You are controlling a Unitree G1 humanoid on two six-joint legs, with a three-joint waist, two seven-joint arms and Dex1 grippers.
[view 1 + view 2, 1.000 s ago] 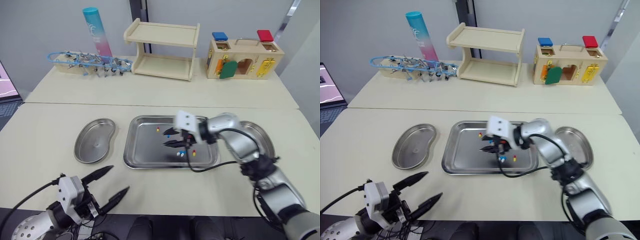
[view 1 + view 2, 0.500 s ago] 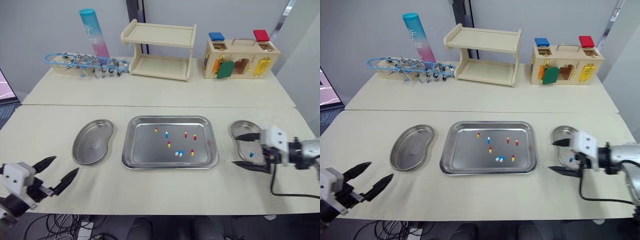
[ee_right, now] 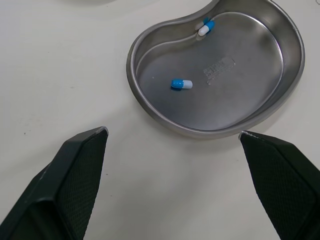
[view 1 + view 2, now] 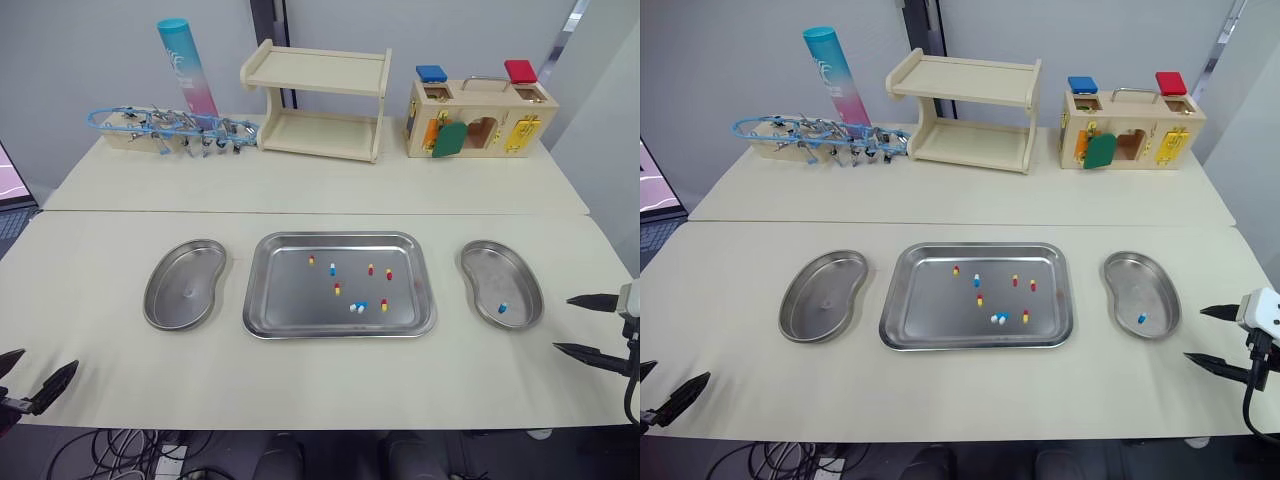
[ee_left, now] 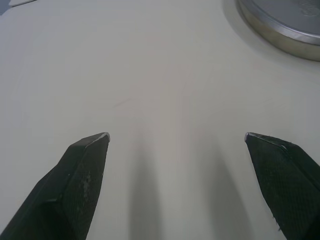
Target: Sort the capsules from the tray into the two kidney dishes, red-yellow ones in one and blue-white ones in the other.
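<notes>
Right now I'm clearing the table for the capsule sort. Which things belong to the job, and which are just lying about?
For the job:
- steel tray
- red-yellow capsules and blue-white capsules in the tray
- left kidney dish, empty
- right kidney dish, two blue-white ones already inside

Lying about:
- wooden shelf
- wooden latch box
- teal-pink tube
- rack of metal instruments

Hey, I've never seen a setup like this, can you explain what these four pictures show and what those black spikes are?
It's a humanoid robot at a table. The two wide pictures come from cameras in its head, looking down. The two close-ups come from cameras on its wrists; the black spikes are its fingers. The left gripper and right gripper are both open, holding nothing. On the table lie a tray with loose capsules, an empty left kidney dish, and a right kidney dish holding two blue-white capsules.
</notes>
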